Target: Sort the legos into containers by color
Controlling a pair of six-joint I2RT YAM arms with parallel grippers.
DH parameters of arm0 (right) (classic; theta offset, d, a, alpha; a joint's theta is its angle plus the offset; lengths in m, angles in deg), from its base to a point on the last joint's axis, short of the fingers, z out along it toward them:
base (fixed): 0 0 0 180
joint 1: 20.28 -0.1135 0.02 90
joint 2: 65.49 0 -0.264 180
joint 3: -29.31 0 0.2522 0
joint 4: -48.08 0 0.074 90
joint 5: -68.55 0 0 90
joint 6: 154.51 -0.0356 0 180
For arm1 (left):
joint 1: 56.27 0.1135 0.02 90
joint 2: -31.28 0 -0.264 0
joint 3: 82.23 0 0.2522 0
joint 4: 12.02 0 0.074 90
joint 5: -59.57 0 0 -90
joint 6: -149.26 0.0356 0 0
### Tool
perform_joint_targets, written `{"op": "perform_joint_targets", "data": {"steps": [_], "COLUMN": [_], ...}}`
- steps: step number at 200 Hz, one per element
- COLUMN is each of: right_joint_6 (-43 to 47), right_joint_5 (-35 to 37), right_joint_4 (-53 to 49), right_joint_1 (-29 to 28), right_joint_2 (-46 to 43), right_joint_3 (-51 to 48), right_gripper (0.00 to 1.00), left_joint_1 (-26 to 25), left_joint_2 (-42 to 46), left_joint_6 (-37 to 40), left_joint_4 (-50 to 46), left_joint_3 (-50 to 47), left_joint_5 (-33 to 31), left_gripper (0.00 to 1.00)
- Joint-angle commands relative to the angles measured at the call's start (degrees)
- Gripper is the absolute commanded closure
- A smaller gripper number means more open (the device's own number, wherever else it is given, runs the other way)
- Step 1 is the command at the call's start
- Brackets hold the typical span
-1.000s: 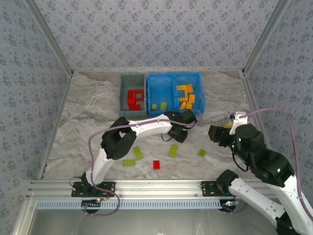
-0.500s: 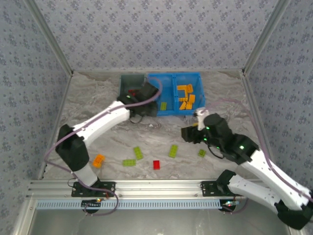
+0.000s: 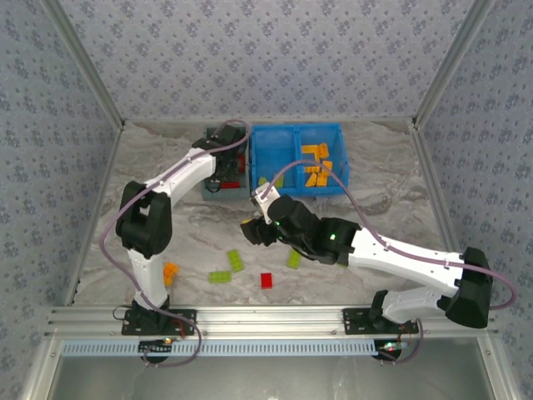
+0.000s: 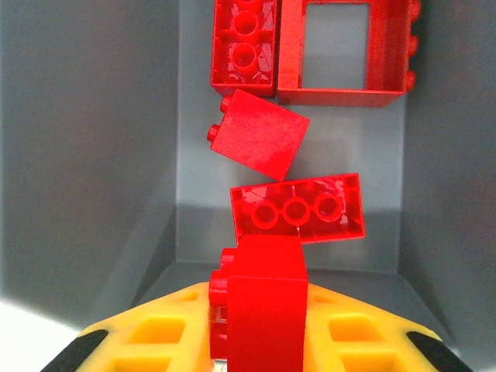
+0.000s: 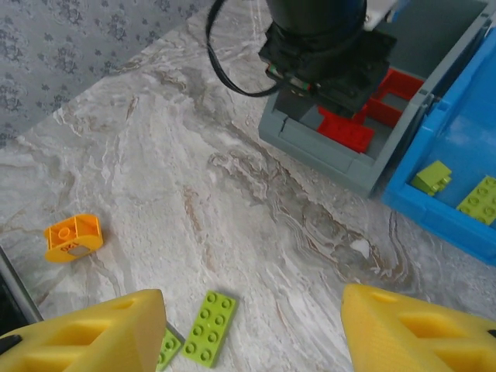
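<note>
Above grey plastic bin [image 4: 101, 155] with loose red bricks [image 4: 298, 209], small red plastic studded brick [image 4: 263, 298] is gripped in left hand [image 4: 260, 337]. Over tabletop [image 5: 194, 155], right hand [image 5: 252, 333] is spread open, flat lime green brick [image 5: 209, 327] seen just below it.

Grey bin [image 3: 215, 194] half behind the left arm [image 3: 179, 175], blue bin [image 5: 457, 132] partly off-frame.

Robot lab cell, patterned walls [image 3: 266, 58]

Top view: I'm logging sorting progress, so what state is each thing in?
left gripper, shut on red brick above grey bin.
right gripper, open, empty, above table.
red bricks, in grey bin.
blue bins, green bricks in one, orange bricks in the other.
loose orange brick, on table.
green plate, on table.
</note>
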Motion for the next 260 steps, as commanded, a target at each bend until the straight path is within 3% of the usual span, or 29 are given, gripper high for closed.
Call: {"op": "perform_joint_targets", "data": {"steps": [1, 27, 41, 60, 107, 137, 170, 214, 260], "right_joint_6": [0.0, -0.6, -0.8, -1.0, -4.2, -9.5, -16.4, -22.9, -23.1], "right_joint_5": [2.6, 2.4, 2.1, 1.9, 1.7, 3.0, 0.7, -2.7, -4.9], "right_joint_4": [2.7, 2.3, 2.2, 1.7, -2.6, -3.9, -8.2, -14.3, -16.8], "right_joint_1": [-0.3, -0.5, -0.5, -0.4, -1.0, -4.0, -6.2, -5.9, -5.0], "right_joint_2": [0.3, 0.3, 0.3, 0.8, 6.3, 12.6, 23.8, 36.8, 44.2], "right_joint_3": [1.4, 0.5, -0.2, -0.6, 0.3, 1.8, 8.8, 17.2, 21.0], "right_gripper": [0.36, 0.36, 0.35, 0.35, 0.32, 0.29, 0.27, 0.29, 0.41], "left_joint_1": [1.1, 1.4, 1.4, 1.3, -1.9, -4.2, -4.8, -5.3, -5.4], "left_joint_2": [-2.4, -4.6, -4.3, -2.3, 6.2, 17.5, 33.9, 55.5, 65.7], "left_joint_6": [-1.3, -1.9, -2.2, -2.5, -2.5, -5.2, -8.8, -9.3, -10.3], "left_joint_4": [-1.6, -2.4, -2.4, -2.1, -4.2, -5.2, -5.3, -2.7, -5.5], "left_joint_3": [3.5, 4.3, 3.7, 2.8, 3.0, -0.4, -8.9, -21.9, -28.0], "left_joint_5": [-1.3, -0.6, -0.3, 0.2, -1.2, -4.6, -5.7, 2.9, 9.0], "left_gripper": [0.74, 0.70, 0.58, 0.48, 0.41, 0.33, 0.30, 0.32, 0.33]}}
